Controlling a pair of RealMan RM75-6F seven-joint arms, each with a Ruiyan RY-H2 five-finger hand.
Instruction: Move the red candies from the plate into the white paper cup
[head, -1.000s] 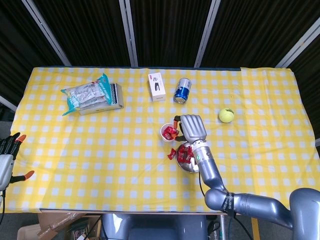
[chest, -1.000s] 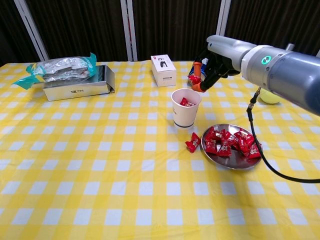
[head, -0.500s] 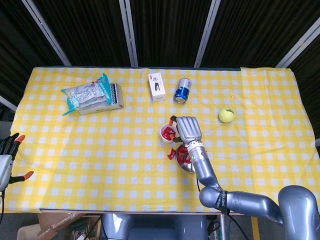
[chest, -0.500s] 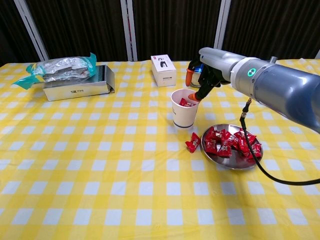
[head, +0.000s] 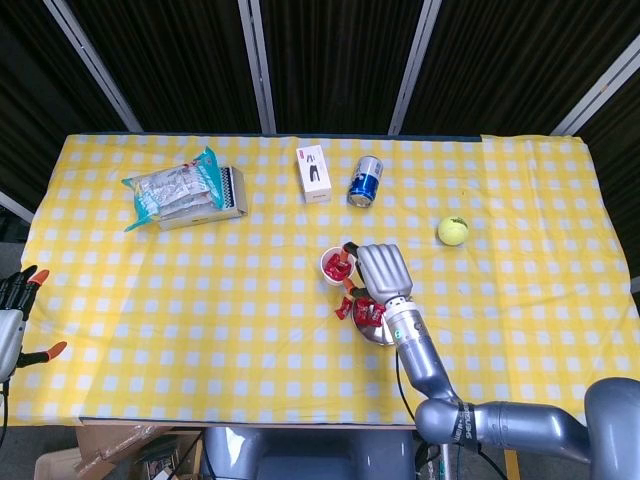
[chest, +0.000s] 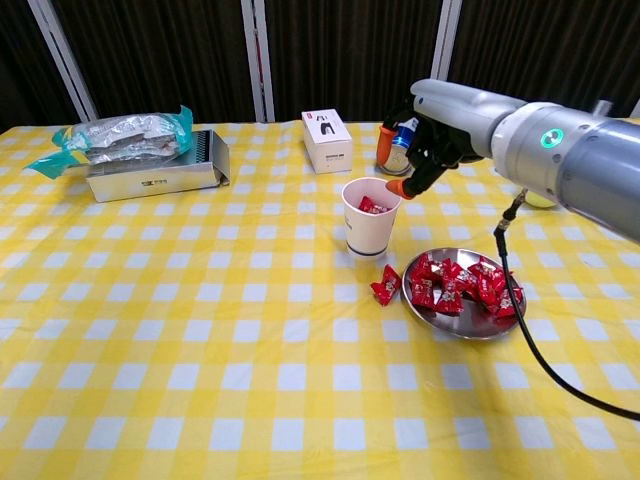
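Observation:
The white paper cup (chest: 371, 216) (head: 337, 265) stands mid-table with red candies (chest: 372, 206) inside. Right of it the metal plate (chest: 474, 323) (head: 376, 334) holds a heap of red candies (chest: 462, 282). One red candy (chest: 384, 286) (head: 344, 307) lies on the cloth between cup and plate. My right hand (chest: 428, 148) (head: 383, 268) hovers just right of the cup's rim, its orange fingertips (chest: 398, 187) apart, and I see nothing between them. In the head view it hides part of the plate. My left hand (head: 12, 308) hangs off the table's left edge, fingers spread and empty.
A blue can (head: 365, 180) (chest: 405, 133) and a white box (head: 314, 173) (chest: 327, 140) stand behind the cup. A snack bag on a metal box (head: 182, 192) (chest: 130, 140) is at the back left. A tennis ball (head: 453, 231) lies to the right.
One second ago my right hand pinched a red candy right of the cup; it then reached over the rim. Now it has drawn back to the right without the candy.

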